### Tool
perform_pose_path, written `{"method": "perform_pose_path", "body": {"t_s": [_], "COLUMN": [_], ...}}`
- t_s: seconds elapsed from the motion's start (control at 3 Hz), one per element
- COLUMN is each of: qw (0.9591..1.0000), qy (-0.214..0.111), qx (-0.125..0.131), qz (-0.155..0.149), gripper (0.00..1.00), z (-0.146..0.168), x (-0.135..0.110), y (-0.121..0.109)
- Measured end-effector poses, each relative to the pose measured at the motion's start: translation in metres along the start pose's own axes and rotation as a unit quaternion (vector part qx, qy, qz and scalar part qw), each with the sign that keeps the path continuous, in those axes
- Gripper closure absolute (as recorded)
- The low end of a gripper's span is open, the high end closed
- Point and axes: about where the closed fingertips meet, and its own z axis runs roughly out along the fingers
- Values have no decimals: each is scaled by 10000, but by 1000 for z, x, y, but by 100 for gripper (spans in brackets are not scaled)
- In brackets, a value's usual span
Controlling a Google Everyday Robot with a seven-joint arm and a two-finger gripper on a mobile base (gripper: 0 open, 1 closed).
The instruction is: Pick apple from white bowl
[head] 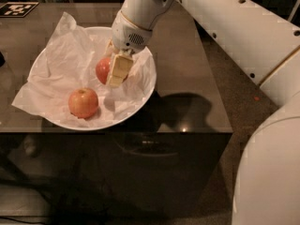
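The apple (101, 69), deep red, is in the middle of the white bowl (140, 102), which is lined with crumpled white tissue paper. My gripper (109, 75) comes down from the upper right and is shut on the apple. One cream finger (118, 68) lies across the apple's right side; the other finger is hidden behind it. The apple seems slightly raised off the tissue.
A paler orange-yellow apple (83, 102) lies at the bowl's front left. The bowl sits on a dark table (187, 78) whose front edge is just below the bowl. A black-and-white marker tag (16, 8) lies at the far left corner. My white arm (225, 22) spans the upper right.
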Motion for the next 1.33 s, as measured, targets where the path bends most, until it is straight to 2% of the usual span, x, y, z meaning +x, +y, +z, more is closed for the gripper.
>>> {"method": "perform_pose_path", "body": {"t_s": [0.67,1.33], "qw": [9999,9997], "qy": [-115,-198], "qx": [-20,154], "qz": [41,53], "gripper": [100,100], "z": [-38,-69], "x": [-34,-58], "y": [-10,-8]}}
